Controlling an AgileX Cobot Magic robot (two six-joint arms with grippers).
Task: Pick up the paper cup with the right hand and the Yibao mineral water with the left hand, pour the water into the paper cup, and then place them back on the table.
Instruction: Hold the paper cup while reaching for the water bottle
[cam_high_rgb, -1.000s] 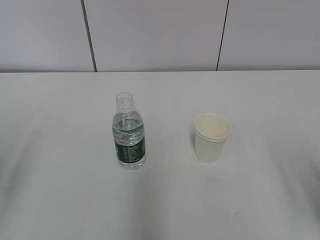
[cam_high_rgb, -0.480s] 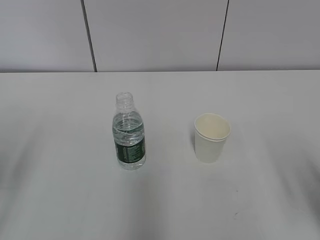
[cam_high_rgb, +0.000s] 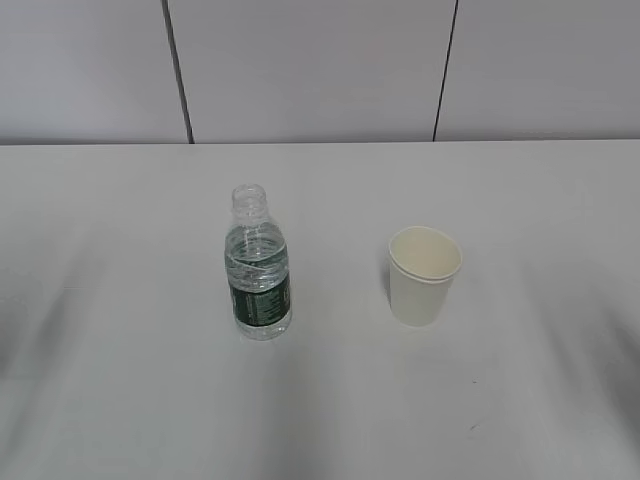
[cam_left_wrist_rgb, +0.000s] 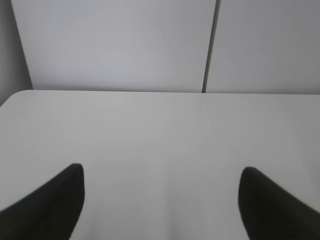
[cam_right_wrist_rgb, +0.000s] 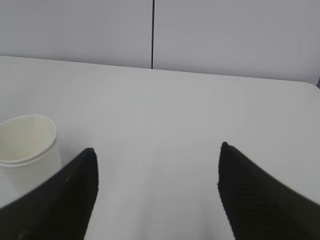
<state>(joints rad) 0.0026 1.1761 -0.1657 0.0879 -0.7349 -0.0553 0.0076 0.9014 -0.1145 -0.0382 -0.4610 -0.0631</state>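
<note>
The Yibao mineral water (cam_high_rgb: 259, 270), a clear ribbed bottle with a dark green label and no cap, stands upright left of centre on the white table (cam_high_rgb: 120, 250). The cream-white paper cup (cam_high_rgb: 424, 274) stands upright to its right, apart from it. No arm shows in the exterior view. My left gripper (cam_left_wrist_rgb: 161, 172) is open and empty over bare table; the bottle is out of its view. My right gripper (cam_right_wrist_rgb: 156, 152) is open and empty; the cup (cam_right_wrist_rgb: 27, 147) stands to the left of its left finger (cam_right_wrist_rgb: 70, 195), outside the jaws.
Grey wall panels with dark seams (cam_high_rgb: 178, 70) stand behind the table's far edge. A few tiny dark specks (cam_high_rgb: 473, 428) lie on the tabletop near the front right. The table's rounded far left corner (cam_left_wrist_rgb: 15, 97) shows in the left wrist view.
The bottle and cup have not moved. Soft shadows at the left and right edges of the table have shifted a little.
</note>
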